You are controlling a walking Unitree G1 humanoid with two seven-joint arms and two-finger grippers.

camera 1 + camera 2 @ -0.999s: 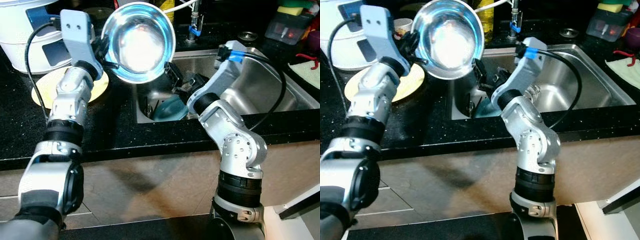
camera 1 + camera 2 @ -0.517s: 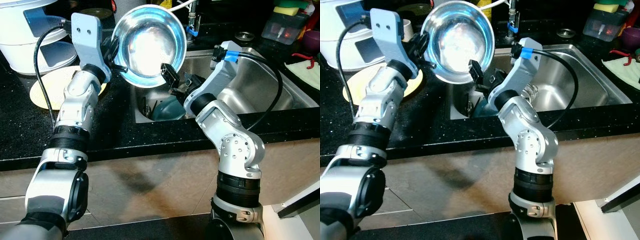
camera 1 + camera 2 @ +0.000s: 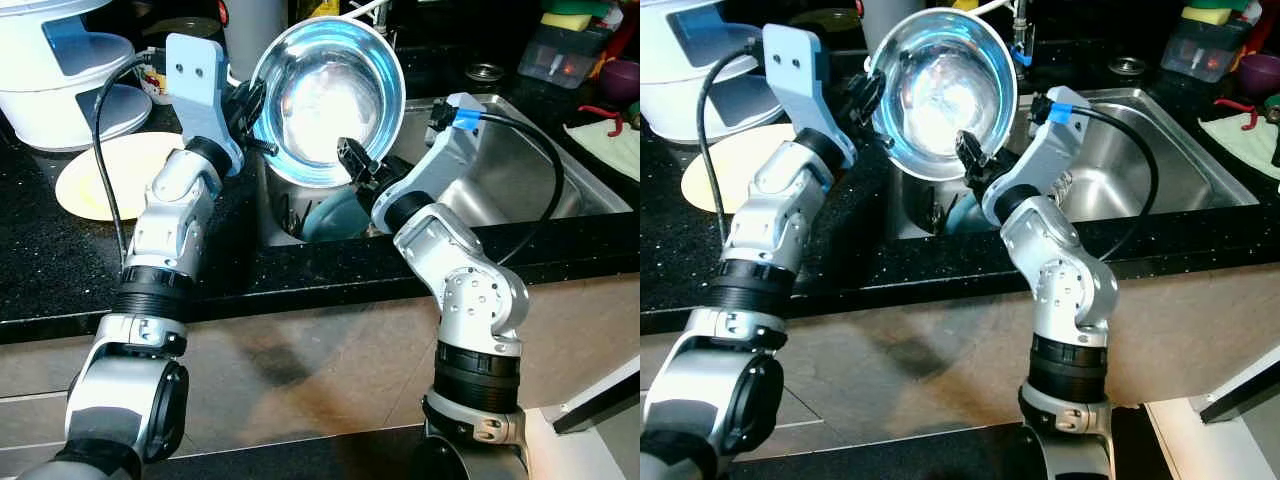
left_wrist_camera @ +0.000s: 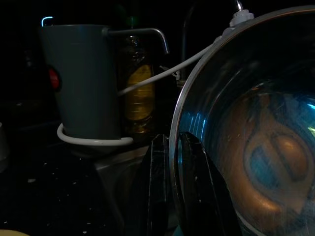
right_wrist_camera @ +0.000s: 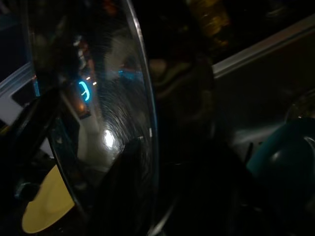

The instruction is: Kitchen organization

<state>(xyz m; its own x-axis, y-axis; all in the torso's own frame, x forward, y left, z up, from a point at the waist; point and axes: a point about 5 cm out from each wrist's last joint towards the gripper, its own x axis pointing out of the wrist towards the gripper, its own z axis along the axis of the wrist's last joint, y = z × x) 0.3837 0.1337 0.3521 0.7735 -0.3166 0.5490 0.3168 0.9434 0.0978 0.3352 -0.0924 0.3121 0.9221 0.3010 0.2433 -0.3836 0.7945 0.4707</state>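
Left eye view. One round polished steel bowl, tilted on edge with its hollow facing the camera, held aloft above the left end of the stainless steel sink. Over the past second it has travelled rightward from above the black speckled desk to above the basin; judged, a transfer toward the sink or the other arm is under way. One left end effector, closed on the bowl's left rim. One right end effector, at the bowl's lower rim; whether its fingers have closed cannot be told. One teal rounded vessel in the sink beneath. One pale yellow round plate on the desk, still partly covered by the left arm and its cable. One white and blue appliance behind it.

Right eye view. Same scene. One steel drain fitting behind the sink. One yellow-green sponge at far right.

Left wrist view. Two black fingers pinch the bowl's rim, one each side. One grey kettle-like jug, one amber bottle, one white cable.

Right wrist view. Dark. Bowl edge-on just ahead; plate and teal vessel are dimly visible.
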